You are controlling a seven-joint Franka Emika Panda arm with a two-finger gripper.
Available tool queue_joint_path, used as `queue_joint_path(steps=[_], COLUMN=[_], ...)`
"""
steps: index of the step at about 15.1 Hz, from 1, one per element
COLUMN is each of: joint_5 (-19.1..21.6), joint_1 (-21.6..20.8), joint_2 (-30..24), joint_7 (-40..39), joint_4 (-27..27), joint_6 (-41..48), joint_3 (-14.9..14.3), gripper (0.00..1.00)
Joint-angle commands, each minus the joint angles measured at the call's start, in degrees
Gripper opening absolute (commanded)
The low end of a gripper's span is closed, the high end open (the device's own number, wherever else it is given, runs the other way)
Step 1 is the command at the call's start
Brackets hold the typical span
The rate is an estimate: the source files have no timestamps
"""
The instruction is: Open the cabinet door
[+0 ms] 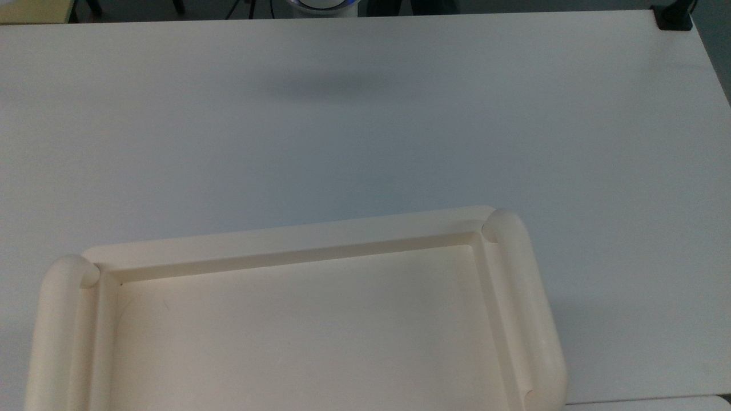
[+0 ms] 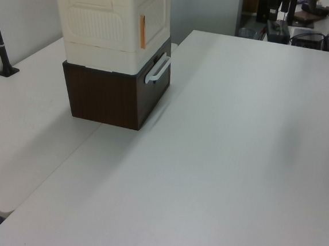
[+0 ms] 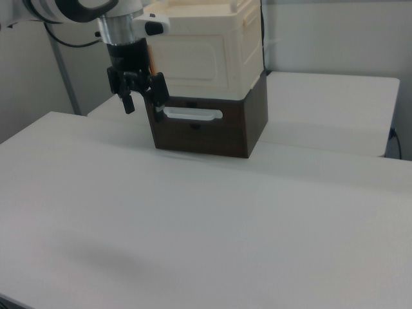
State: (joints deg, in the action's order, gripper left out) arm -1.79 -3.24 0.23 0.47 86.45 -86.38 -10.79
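Cabinet (image 3: 206, 51) on brown box (image 3: 212, 129), seemingly closed, gripper (image 3: 143, 102) parted

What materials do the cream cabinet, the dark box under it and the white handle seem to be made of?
The cabinet looks like moulded plastic: matte cream, with rounded edges and embossed panel frames. The dark box beneath it looks like wood or wood-look laminate: brown with a faint grain, low sheen. The white handle is probably plastic or painted metal; its smooth, even surface leaves that open.

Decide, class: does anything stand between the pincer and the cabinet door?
Nothing visible does. In the right view the open pincer hangs in the air near the cabinet door, with no object between them.
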Motion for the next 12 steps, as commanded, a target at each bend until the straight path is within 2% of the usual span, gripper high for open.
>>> queue_joint_path(steps=[1,12], joint_5=[-0.42,1.51], joint_1=[0.6,0.87], joint_2=[-0.75,-0.93], joint_7=[-2.38,-2.84], joint_4=[0.83,0.83], joint_6=[-0.02,-0.1], joint_3=[0.33,0.33], gripper=[1.0,1.0])
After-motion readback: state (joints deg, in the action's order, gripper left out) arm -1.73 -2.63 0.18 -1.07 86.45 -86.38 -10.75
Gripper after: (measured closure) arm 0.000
